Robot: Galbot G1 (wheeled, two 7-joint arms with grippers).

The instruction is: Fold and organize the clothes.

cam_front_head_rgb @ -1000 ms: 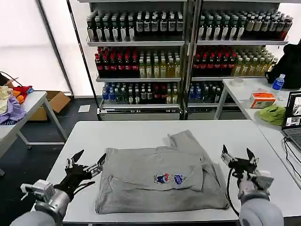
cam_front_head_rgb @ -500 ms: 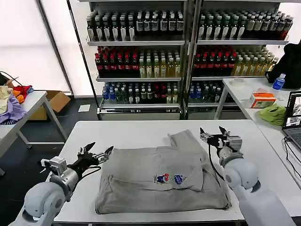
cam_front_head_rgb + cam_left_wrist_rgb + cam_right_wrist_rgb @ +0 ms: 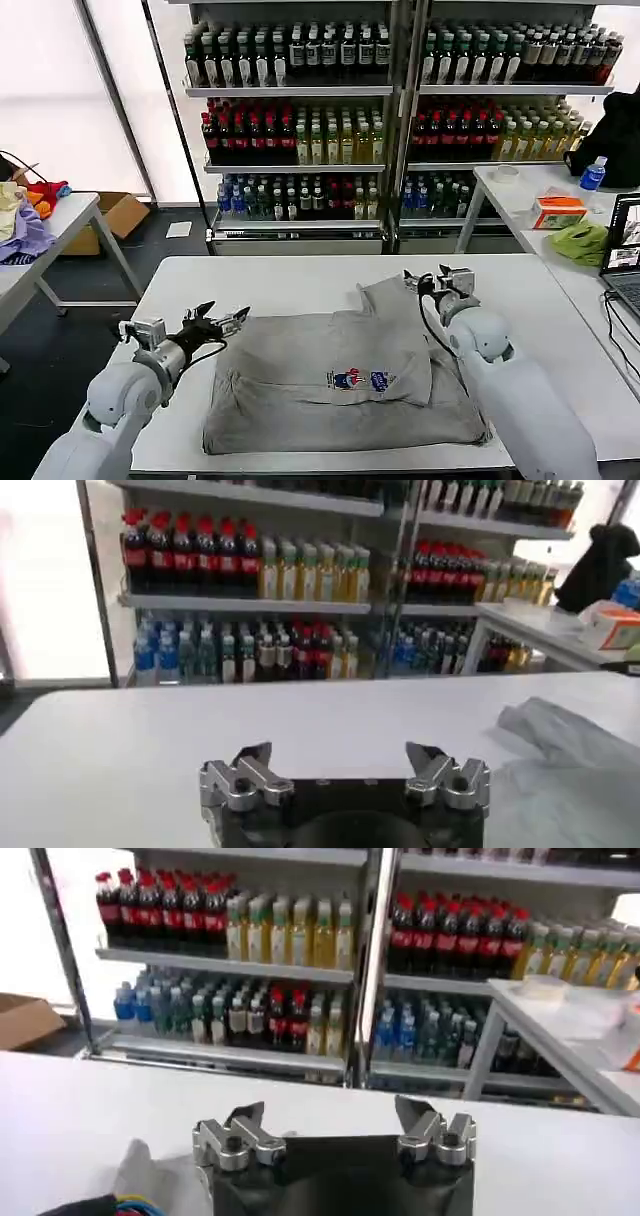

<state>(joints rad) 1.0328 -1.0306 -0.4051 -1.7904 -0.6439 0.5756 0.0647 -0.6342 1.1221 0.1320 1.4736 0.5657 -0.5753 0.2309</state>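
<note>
Reaching farther in, both grippers, left (image 3: pixel 218 318) and right (image 3: pixel 432 280), flank the shirt (image 3: pixel 340 380).

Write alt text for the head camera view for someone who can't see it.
A light grey shirt with a small multicoloured chest print lies partly folded on a white table. The open left gripper hovers at its far left corner, the open right gripper at the far right corner. Shelves of bottled drinks stand behind.

Left gripper (image 3: pixel 345 770) fingers spread over white table (image 3: pixel 150 740); grey shirt (image 3: pixel 565 755) beside; bottle shelves (image 3: pixel 250 580) behind.
</note>
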